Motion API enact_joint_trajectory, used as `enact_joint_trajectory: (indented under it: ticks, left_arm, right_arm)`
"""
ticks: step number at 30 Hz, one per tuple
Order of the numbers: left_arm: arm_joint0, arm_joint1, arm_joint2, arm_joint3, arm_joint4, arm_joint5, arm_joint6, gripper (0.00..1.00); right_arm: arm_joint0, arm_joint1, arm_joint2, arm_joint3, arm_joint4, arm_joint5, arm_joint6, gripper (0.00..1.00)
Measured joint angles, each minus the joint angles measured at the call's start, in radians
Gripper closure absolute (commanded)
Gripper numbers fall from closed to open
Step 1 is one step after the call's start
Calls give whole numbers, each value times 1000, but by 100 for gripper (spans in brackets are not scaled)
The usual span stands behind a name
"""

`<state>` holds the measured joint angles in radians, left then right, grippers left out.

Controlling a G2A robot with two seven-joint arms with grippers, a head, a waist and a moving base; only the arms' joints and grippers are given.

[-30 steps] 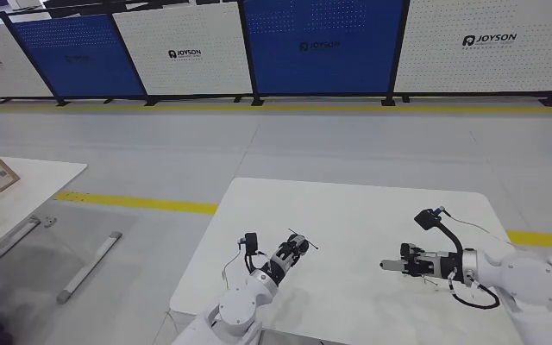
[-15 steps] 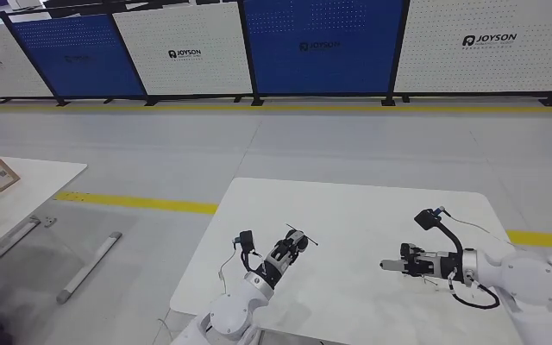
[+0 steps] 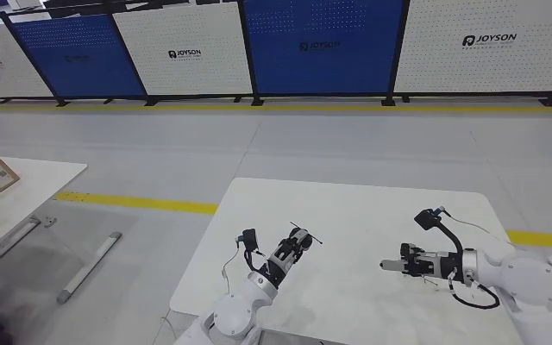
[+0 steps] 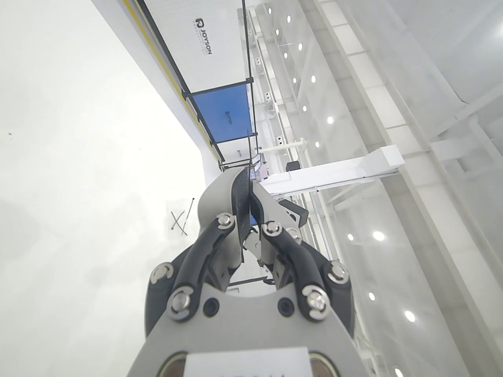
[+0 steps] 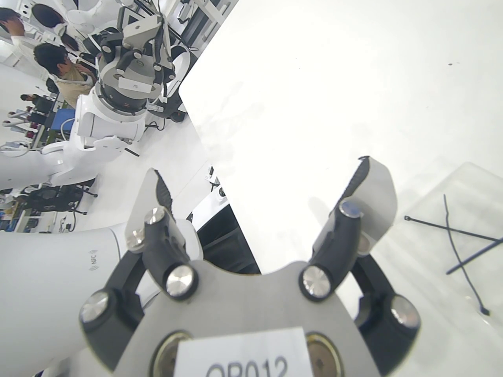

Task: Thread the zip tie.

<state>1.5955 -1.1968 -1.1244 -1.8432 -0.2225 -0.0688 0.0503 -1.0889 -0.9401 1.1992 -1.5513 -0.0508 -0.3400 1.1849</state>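
Observation:
My left gripper hovers over the near left part of the white table. It is shut on a thin black zip tie, which sticks out crosswise past the fingertips. In the left wrist view the zip tie runs straight out from between the closed pads. My right gripper hovers over the table's near right part, pointing toward the left arm. It is open with nothing between its fingers.
Three spare black zip ties lie crossed on a clear sheet or tray beside my right gripper; they also show far off as crossed ties on the table. The table's near edge runs off to one side of the right gripper.
My left gripper has shifted slightly farther from me and to the right, carrying the zip tie. The right arm has stayed still.

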Motion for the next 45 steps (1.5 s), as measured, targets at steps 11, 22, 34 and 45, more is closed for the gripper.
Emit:
enact_joint_trajectory:
  ticks: [11, 22, 34, 45]
  left_arm:
    - [0, 0, 0, 0, -1, 0, 0, 100]
    - [0, 0, 0, 0, -1, 0, 0, 100]
    - [0, 0, 0, 0, -1, 0, 0, 100]
    - [0, 0, 0, 0, -1, 0, 0, 100]
  right_arm:
    - [0, 0, 0, 0, 0, 0, 0, 0]
    - [-6, 18, 76, -10, 26, 136, 39, 0]
    - [85, 36, 46, -20, -136, 405, 207, 0]
    - [80, 35, 29, -28, -163, 416, 188, 0]
